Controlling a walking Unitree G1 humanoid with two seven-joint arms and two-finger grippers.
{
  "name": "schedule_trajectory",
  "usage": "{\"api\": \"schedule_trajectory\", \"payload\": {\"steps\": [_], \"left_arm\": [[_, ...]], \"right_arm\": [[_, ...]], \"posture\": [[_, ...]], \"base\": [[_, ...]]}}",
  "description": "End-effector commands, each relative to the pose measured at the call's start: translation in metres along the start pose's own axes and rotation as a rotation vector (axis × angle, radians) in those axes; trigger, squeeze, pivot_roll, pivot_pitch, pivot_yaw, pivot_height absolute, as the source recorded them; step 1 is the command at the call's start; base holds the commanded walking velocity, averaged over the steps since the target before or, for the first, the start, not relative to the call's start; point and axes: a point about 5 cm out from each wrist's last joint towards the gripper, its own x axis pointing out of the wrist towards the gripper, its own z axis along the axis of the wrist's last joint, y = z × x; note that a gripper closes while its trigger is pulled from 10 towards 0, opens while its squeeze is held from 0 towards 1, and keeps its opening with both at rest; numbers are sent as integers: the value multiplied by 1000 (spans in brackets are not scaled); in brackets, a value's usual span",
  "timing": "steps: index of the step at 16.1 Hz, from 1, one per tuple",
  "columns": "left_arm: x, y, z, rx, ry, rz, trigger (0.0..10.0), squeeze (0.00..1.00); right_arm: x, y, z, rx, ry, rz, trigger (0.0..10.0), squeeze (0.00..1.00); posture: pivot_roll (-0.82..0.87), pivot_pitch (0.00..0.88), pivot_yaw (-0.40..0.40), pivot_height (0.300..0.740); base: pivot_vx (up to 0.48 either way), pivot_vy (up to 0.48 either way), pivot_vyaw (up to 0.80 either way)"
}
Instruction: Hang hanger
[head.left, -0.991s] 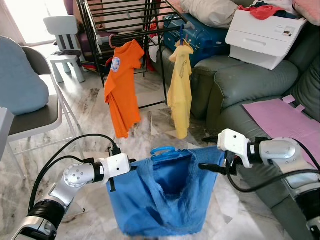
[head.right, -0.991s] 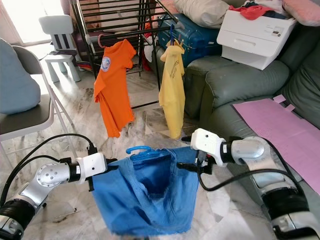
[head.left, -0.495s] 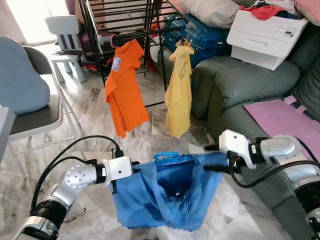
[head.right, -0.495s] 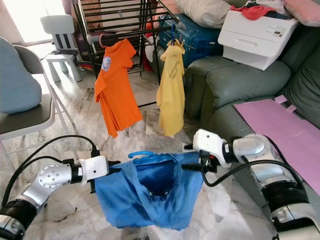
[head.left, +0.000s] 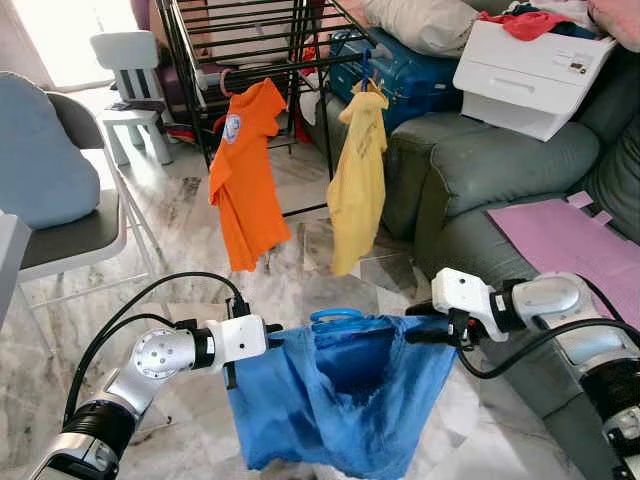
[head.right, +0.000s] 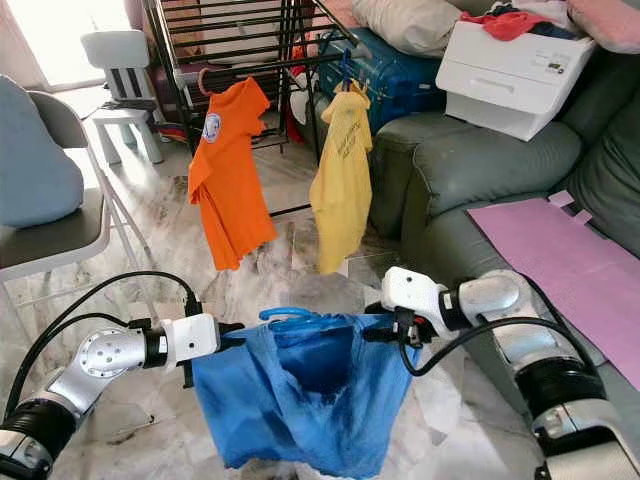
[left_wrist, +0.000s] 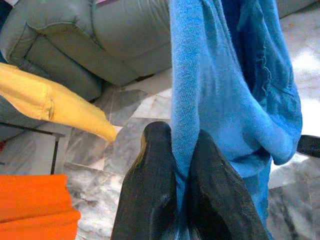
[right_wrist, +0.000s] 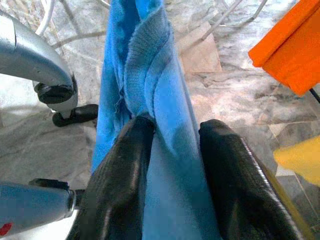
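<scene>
Both arms forward, left pincer (head.left: 272, 331) and right pincer (head.left: 415, 323) each pinching blue shirt (head.left: 340, 400) shoulders.

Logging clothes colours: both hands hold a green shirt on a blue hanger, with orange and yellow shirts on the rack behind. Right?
Not quite: the shirt is blue, as the left eye view shows. The left hand and right hand do hold it on the blue hanger, with the orange shirt and yellow shirt on the rack.

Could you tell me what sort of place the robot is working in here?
Probably a home living room used for drying laundry: a drying rack with hung shirts, a grey sofa, and a marble-tile floor.
</scene>
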Motion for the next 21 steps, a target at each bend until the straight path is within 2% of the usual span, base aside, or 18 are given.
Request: {"api": "schedule_trajectory", "payload": {"steps": [1, 10, 14, 15, 16, 17, 18, 21], "left_arm": [[1, 4, 5, 18, -24, 10, 0, 0], [4, 3, 5, 3, -29, 18, 0, 0], [3, 7, 4, -1, -28, 74, 0, 0], [3, 10, 4, 22, -16, 119, 4275, 0], [3, 13, 4, 5, -21, 149, 10000, 0], [3, 13, 4, -30, -36, 156, 10000, 0], [3, 17, 6, -30, -49, 192, 10000, 1000], [2, 20, 10, -14, -79, 241, 10000, 1000]], "right_arm": [[2, -3, 5, -23, -3, 14, 0, 0], [6, 3, 0, -13, -8, 29, 0, 0], [10, 3, 1, -18, -14, 29, 0, 0], [11, 4, 1, -17, -18, 23, 0, 0], [12, 4, 1, -14, -22, 18, 0, 0], [12, 5, 0, -12, -25, 13, 0, 0], [15, 4, -3, -27, 2, -26, 0, 0], [23, 1, -7, -8, 14, -137, 0, 0]], "posture": [[-108, 0, 18, 740], [-108, 0, 10, 740], [-105, 0, 5, 740], [-105, 0, 4, 740], [-107, 0, 4, 740], [-107, 0, 4, 740], [-107, 0, 4, 740], [-112, 0, 11, 740]], "base": [[0, 0, 0], [0, 0, 0], [0, 0, 0], [0, 0, 0], [0, 0, 0], [0, 0, 0], [0, 0, 0], [0, 0, 0]]}}
